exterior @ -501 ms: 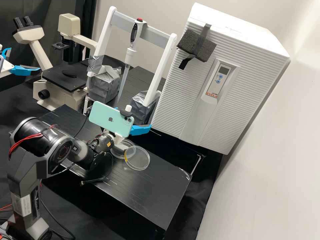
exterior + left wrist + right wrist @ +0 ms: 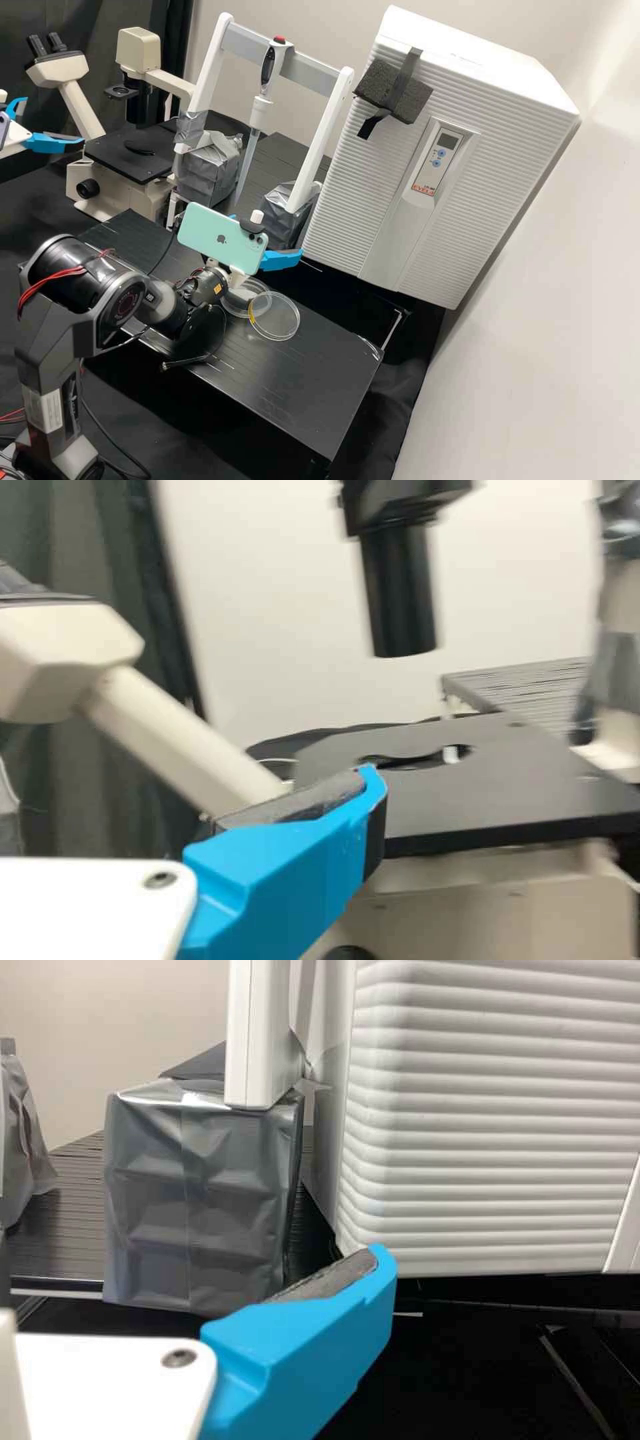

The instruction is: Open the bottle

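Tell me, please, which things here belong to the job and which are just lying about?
For the job: left claw, right claw, both open.

Lying about: Petri dishes, pipette on its stand, microscope, foil-wrapped blocks, white ribbed cabinet.

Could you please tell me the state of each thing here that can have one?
Left gripper, open, holding nothing.
Right gripper, open, holding nothing.
Pipette, hanging upright on its stand.
Petri dishes, lying on the platform, rims overlapping.
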`<state>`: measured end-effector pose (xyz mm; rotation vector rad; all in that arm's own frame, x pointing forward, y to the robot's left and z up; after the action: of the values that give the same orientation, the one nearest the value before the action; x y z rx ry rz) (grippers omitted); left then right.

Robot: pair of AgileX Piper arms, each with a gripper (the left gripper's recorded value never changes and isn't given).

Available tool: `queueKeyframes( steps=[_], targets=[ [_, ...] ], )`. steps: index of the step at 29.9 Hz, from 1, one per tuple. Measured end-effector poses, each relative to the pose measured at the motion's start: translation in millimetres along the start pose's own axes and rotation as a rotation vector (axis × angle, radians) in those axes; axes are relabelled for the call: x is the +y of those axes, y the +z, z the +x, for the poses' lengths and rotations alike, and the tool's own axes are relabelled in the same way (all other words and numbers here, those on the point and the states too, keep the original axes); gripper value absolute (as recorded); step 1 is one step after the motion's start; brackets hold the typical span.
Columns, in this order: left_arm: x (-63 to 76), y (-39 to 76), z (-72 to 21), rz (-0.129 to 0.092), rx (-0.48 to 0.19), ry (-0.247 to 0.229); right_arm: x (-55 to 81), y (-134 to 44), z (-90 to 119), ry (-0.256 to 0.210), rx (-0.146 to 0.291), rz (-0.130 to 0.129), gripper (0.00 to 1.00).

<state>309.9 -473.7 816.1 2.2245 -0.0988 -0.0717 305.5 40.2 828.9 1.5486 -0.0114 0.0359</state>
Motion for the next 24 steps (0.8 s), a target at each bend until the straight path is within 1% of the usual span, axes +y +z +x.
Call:
queueKeyframes(
  steps=[1,3,5,6,7,8,9,10,13,16,18,21,24],
  targets=[
    [-0.7,5.1,0.0,-0.006,-0.026,-0.004,0.0,0.0,0,0.0,0.0,0.0,1.0],
    [-2.1,19.4,-0.4,-0.014,-0.093,-0.008,0.0,0.0,0,0.0,0.0,0.0,1.0],
    [-3.3,31.8,-1.4,-0.018,-0.154,-0.013,0.0,0.0,0,0.0,0.0,0.0,1.0],
    [-3.9,40.3,-2.5,-0.024,-0.204,-0.015,0.0,0.0,0,0.0,0.0,0.0,1.0],
    [-4.1,44.0,-3.0,-0.03,-0.222,-0.015,0.0,0.0,0,0.0,0.0,0.0,1.0],
    [-4.9,53.0,-4.6,-0.032,-0.275,-0.019,0.0,0.0,0,0.0,0.0,0.0,1.0],
    [-5.8,59.1,-5.8,-0.032,-0.312,-0.022,0.0,0.0,0,0.0,0.0,0.0,1.0],
    [-6.7,63.5,-6.6,-0.033,-0.34,-0.021,0.0,0.0,0,0.0,0.0,0.0,1.0],
    [-12.2,76.6,-9.4,-0.036,-0.423,-0.045,0.0,0.0,0,0.0,0.0,0.0,1.0],
    [-19.3,84.4,-11.3,-0.035,-0.487,-0.081,0.0,0.0,0,0.0,0.0,0.0,1.0],
    [-23.3,89.0,-13.6,-0.029,-0.534,-0.105,0.0,0.0,0,0.0,0.0,0.0,1.0],
    [-27.8,91.7,-15.4,-0.011,-0.57,-0.124,0.0,0.0,0,0.0,0.0,0.0,1.0],
    [-32.4,92.0,-17.5,-0.005,-0.583,-0.143,0.0,0.0,0,0.0,0.0,0.0,1.0]
  ],
)
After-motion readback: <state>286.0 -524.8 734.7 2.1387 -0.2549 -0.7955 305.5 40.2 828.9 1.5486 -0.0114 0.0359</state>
